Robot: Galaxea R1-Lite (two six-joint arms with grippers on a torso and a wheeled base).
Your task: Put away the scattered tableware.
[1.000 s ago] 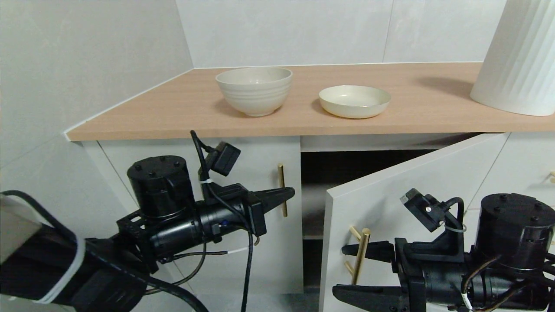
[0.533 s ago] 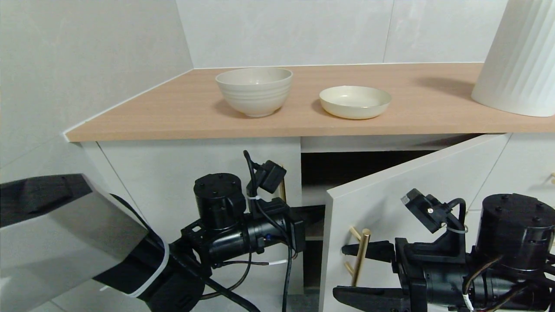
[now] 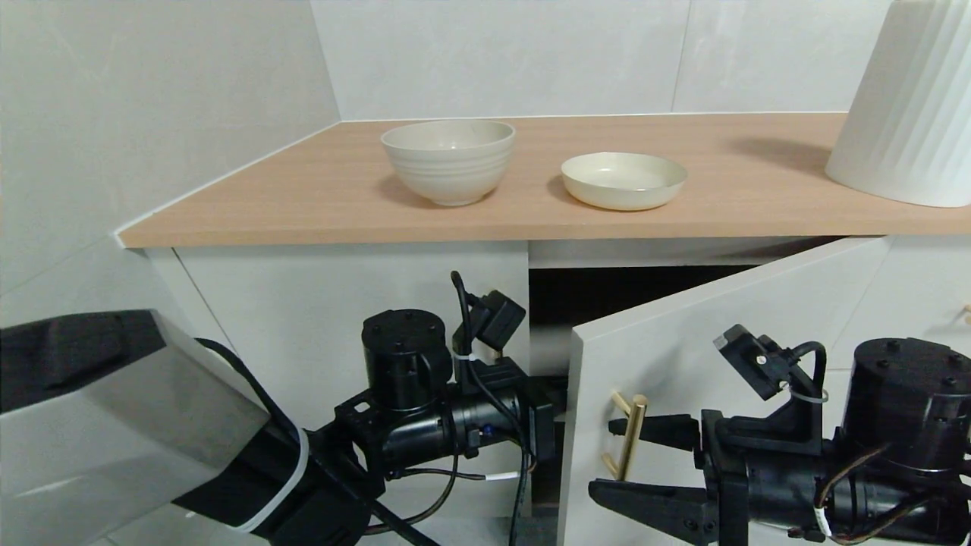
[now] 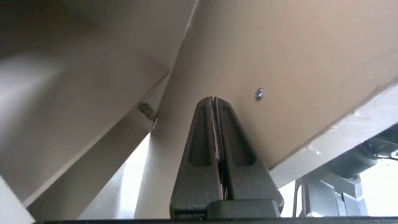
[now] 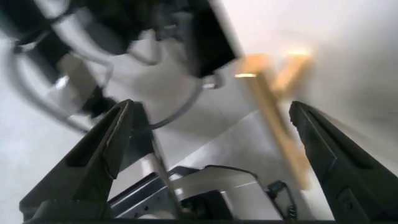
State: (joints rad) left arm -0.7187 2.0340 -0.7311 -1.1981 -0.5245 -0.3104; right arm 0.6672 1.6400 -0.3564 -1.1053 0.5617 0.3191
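Note:
A deep cream bowl and a shallow cream dish stand side by side on the wooden countertop. Below them a white cabinet door stands partly ajar, with a gold bar handle. My right gripper is open, its fingers on either side of that handle without touching it. My left gripper is shut and holds nothing. Its tip is in the gap behind the door's free edge, against the door's inner face.
A tall white ribbed vessel stands on the counter at the far right. Tiled walls close off the left side and the back. The shut left cabinet door is next to my left arm. The cabinet's dark inside shows above the ajar door.
My left arm has swung right and down, from in front of the left door into the gap behind the ajar door. The right gripper has stayed at the handle. The camera shifted slightly.

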